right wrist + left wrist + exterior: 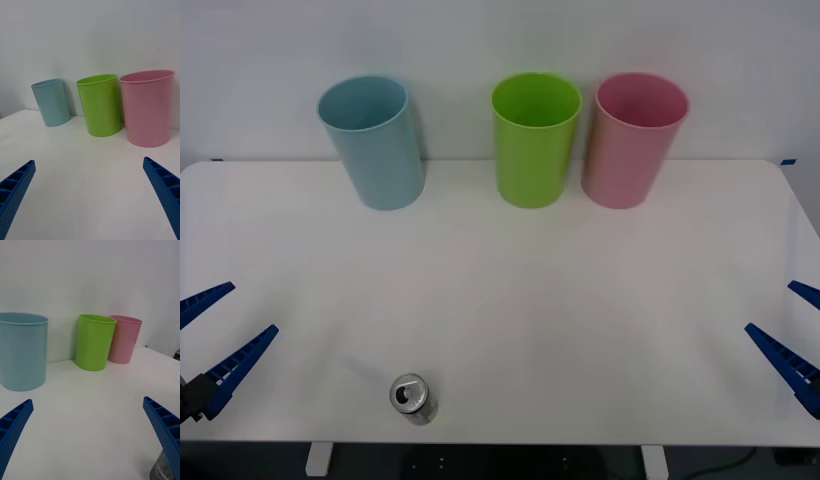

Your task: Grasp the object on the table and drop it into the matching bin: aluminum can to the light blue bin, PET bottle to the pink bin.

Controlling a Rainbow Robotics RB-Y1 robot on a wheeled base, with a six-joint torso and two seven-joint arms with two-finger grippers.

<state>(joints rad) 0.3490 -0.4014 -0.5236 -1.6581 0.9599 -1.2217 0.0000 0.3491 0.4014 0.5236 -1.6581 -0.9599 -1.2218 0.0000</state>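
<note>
While the aluminum can (413, 398) stood upright near the front edge of the white desk (510, 290), neither arm touched it. Its silver pull-tab top faced up, and it sat well apart from the three bins lined along the back of the desk, on the near side of the light blue bin (372, 140) and a little to that bin's right.

Beside the light blue bin, further right with a gap between them, stood a lime green bin (534, 138), and the pink bin (633, 140) stood just beside the green one, at the far end of the row from the blue. All three were upright with open rims.

The left gripper (215, 333) hung at the desk's left edge, near the can and to its left, its blue ribbed jaws spread wide with nothing between them. In the left wrist view the can's side (162, 469) showed just beside one finger (165, 427). The right gripper (802, 332) waited at the desk's right edge, far from the can, jaws likewise spread and empty.
</note>
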